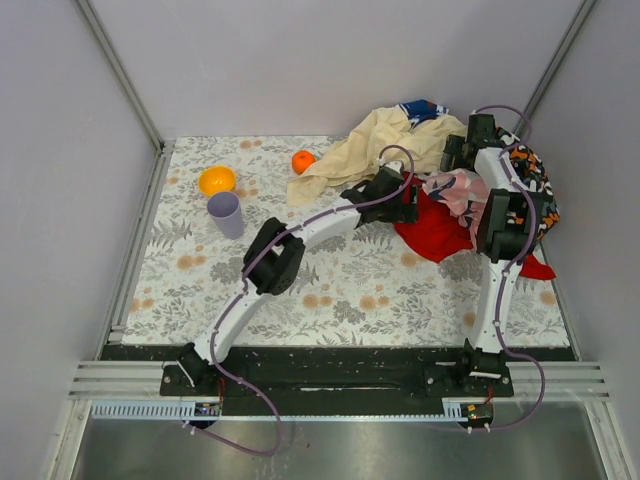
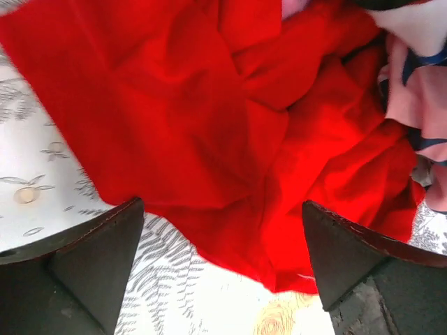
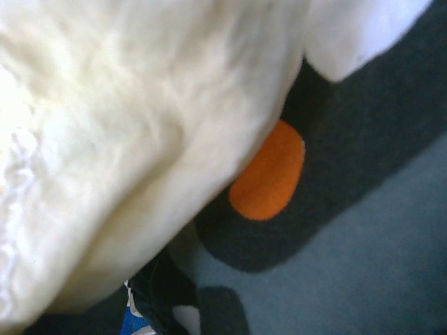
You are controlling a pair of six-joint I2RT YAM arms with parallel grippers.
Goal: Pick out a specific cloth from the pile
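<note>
The plain red cloth [image 1: 436, 233] lies on the floral table at the near side of the pile [image 1: 455, 160], partly under a pink patterned piece [image 1: 462, 190]. In the left wrist view the red cloth [image 2: 230, 118] fills the upper frame. My left gripper [image 1: 408, 205] is open just above it, and the cloth's near edge lies between the two dark fingers [image 2: 91, 269]. My right gripper [image 1: 462, 145] is pushed into the pile's far side, its fingers hidden. The right wrist view shows mostly beige fabric [image 3: 119, 139] and black-orange patterned cloth [image 3: 269, 174], very close.
A beige cloth [image 1: 385, 148], a blue-white piece [image 1: 422, 108] and the black-orange-white patterned cloth [image 1: 532, 175] make up the pile at the back right. An orange bowl [image 1: 217, 180], a purple cup [image 1: 226, 214] and an orange fruit [image 1: 303, 161] stand at the back left. Walls enclose the table.
</note>
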